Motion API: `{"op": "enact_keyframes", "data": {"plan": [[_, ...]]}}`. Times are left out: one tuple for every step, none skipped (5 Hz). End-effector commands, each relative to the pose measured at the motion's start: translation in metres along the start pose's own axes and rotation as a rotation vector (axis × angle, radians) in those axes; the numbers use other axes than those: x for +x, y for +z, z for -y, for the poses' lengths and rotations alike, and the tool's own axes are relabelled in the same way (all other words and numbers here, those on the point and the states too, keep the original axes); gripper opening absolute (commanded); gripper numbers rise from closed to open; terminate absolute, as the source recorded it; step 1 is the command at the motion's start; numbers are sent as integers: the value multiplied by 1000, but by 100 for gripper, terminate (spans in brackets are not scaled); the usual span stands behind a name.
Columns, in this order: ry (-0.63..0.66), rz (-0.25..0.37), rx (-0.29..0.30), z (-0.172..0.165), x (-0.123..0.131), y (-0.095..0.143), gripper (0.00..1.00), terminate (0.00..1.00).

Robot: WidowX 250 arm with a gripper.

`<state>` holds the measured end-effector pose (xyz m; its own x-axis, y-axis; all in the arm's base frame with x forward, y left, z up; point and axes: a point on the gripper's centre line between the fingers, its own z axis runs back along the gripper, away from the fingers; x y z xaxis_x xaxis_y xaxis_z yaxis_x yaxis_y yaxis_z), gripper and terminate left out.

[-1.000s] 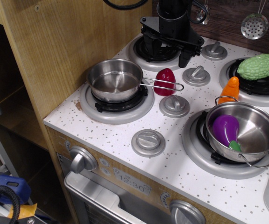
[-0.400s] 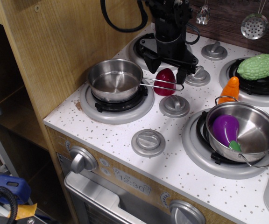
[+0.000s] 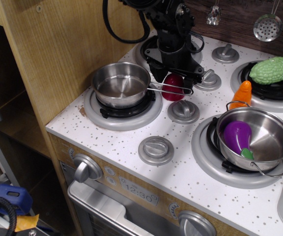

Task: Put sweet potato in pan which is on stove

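Sweet potato, glossy dark-red egg-shaped plastic (image 3: 173, 87), sits on white speckled toy stove (image 3: 190, 162) behind the wire handle of small shiny steel pan (image 3: 121, 84) on front-left burner. Black gripper (image 3: 173, 73) straddles it, jaws spread. Wood panel (image 3: 68, 44) left.

One camera looks down obliquely, fairly close, at the stove (image 3: 146, 169).

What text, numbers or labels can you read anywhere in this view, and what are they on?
"12:30": on the small clock panel on the stove front, above the oven door; the digits are faint, so this is my best reading.
The round buttons beside the clock may carry marks, but they are too small to read.
No other text is readable on the pan, the pot or the toy vegetables.
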<state>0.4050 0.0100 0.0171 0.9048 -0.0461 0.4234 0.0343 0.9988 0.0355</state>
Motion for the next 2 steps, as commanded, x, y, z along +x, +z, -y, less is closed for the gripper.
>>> {"op": "enact_keyframes", "data": {"plan": [[15, 41, -9, -5, 7, 0, 100, 0], [15, 50, -1, -4, 10, 2, 0, 0]]}}
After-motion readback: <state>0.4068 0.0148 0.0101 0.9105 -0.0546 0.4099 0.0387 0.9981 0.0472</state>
